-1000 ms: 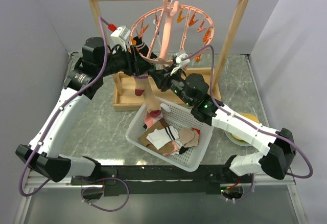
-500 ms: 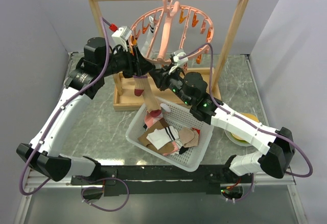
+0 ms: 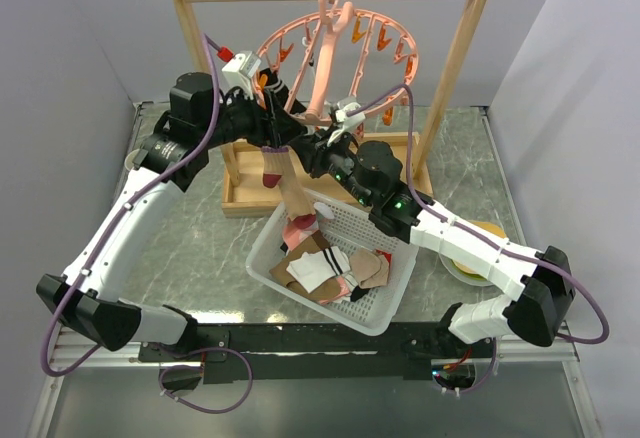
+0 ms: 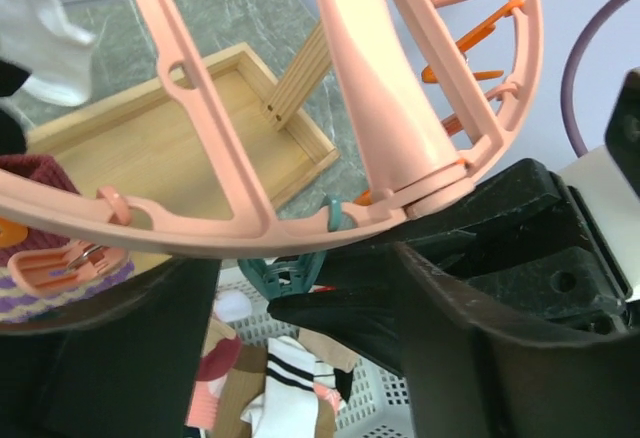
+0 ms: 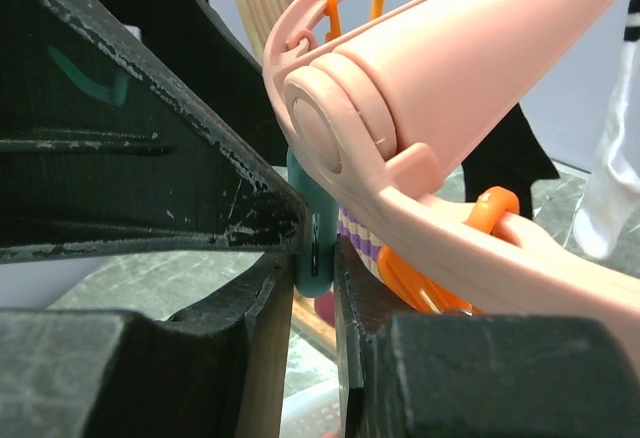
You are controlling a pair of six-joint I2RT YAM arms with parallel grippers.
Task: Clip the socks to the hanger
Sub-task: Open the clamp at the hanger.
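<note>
The salmon-pink ring hanger (image 3: 335,53) hangs by its hook from the wooden rack's top bar. My right gripper (image 5: 318,258) is shut on a teal clip (image 5: 314,243) under the ring's near rim, next to the central hub. My left gripper (image 3: 272,118) is at the ring's left side with its jaws wide apart, straddling the rim (image 4: 200,228) and holding nothing. A maroon striped sock (image 4: 50,283) hangs from a pink clip, with a tan sock (image 3: 295,198) dangling below it. A white sock (image 4: 40,43) hangs further back. More socks (image 3: 325,268) lie in the basket.
A white mesh basket (image 3: 395,303) stands in front of the rack, under both grippers. The rack's wooden frame (image 3: 455,68) rises from a wooden tray base (image 3: 245,198). Orange clips (image 3: 385,43) dangle along the ring's far side. A yellow object (image 3: 490,230) lies at the right.
My left gripper's jaws have spread wider and that arm has barely moved. The ring has tilted a little. The right gripper keeps its hold on the teal clip.
</note>
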